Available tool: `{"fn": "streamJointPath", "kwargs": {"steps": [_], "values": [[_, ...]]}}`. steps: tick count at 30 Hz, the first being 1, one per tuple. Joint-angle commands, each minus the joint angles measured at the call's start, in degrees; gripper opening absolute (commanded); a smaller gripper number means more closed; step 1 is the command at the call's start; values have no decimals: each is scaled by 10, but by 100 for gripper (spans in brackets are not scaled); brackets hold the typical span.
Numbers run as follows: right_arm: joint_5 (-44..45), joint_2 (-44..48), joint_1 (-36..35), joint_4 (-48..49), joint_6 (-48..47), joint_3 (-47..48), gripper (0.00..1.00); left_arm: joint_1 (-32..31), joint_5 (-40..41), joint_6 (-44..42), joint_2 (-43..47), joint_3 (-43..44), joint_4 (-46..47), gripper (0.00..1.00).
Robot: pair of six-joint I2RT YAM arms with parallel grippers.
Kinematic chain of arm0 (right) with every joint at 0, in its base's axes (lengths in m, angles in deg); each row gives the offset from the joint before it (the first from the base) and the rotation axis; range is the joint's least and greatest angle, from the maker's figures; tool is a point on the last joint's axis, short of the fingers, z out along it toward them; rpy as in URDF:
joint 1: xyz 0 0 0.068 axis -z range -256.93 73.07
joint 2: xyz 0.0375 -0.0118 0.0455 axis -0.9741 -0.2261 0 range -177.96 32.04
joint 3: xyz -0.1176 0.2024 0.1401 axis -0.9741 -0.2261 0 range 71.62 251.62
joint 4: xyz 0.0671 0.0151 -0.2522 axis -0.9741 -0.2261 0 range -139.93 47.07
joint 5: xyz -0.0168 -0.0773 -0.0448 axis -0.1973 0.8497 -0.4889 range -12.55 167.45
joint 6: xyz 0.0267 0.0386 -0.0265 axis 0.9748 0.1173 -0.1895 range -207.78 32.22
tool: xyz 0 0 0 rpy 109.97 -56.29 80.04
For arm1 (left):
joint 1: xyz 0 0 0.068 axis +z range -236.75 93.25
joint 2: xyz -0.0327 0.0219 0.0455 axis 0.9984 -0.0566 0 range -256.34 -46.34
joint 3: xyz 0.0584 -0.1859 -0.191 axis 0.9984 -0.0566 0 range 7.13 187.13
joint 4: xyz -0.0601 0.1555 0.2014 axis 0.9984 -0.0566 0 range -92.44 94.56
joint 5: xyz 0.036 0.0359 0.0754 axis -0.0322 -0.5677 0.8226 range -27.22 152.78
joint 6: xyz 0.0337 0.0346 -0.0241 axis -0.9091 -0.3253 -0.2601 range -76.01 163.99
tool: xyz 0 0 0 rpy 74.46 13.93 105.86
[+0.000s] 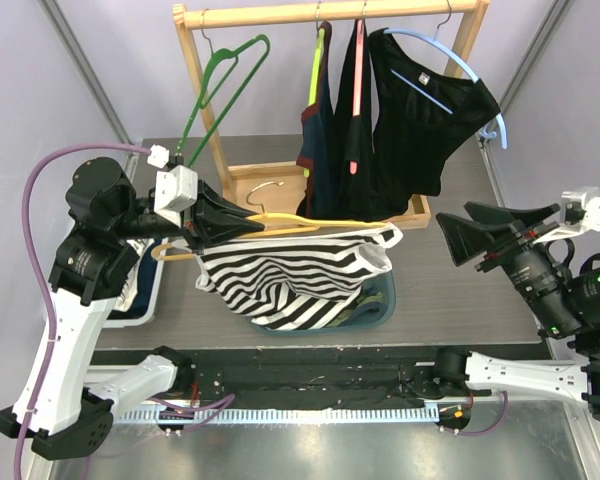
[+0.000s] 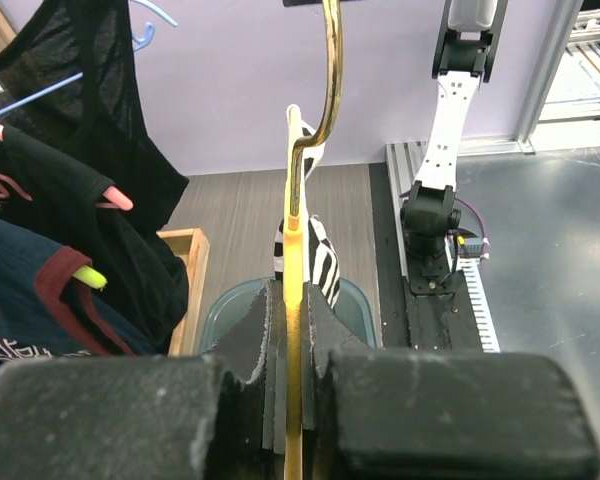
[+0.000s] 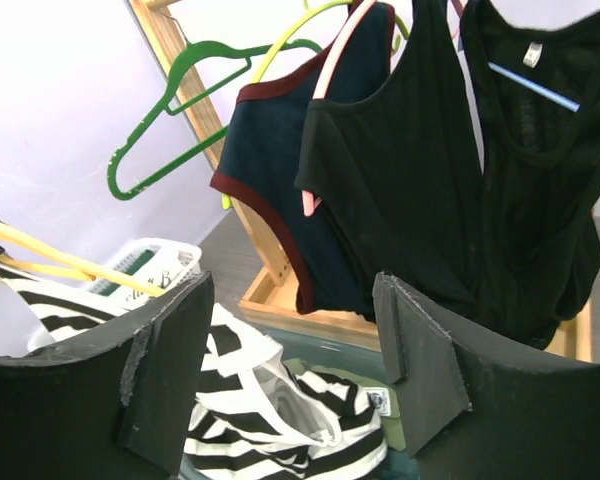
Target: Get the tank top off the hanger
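A black-and-white striped tank top (image 1: 290, 275) hangs from a yellow hanger (image 1: 310, 224) and sags into a teal bin (image 1: 380, 310). My left gripper (image 1: 242, 222) is shut on the yellow hanger (image 2: 296, 300) near its hook and holds it level above the bin. My right gripper (image 1: 458, 238) is open and empty, to the right of the top and apart from it. In the right wrist view the striped top (image 3: 270, 420) lies below and between my open fingers (image 3: 165, 370), with its white strap loop showing.
A wooden rack (image 1: 320, 14) at the back holds a green hanger (image 1: 225, 85), a navy top (image 1: 320, 140) and black tops (image 1: 420, 120) on pink and blue hangers. A white basket (image 1: 140, 290) sits under my left arm.
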Motion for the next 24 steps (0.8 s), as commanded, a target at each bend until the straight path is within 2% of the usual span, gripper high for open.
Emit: {"fn": "streamJointPath", "kwargs": {"steps": [1, 8, 12, 16, 19, 24], "values": [[-16, -12, 0, 18, 41, -59, 71, 3, -16, -6, 11, 21, 15, 0], [-108, -19, 0, 17, 34, -87, 72, 4, -25, -3, 13, 26, 15, 0], [-115, -26, 0, 12, 33, -87, 73, 4, -29, 0, 16, 26, 15, 0], [-111, -26, 1, 11, 32, -87, 68, 5, -31, 3, 18, 28, 15, 0], [-103, -26, 0, 4, 36, -87, 60, 4, -33, 4, 18, 32, 14, 0], [-90, -26, 0, -7, 43, -90, 38, 4, -36, 7, 17, 40, 15, 0]]}}
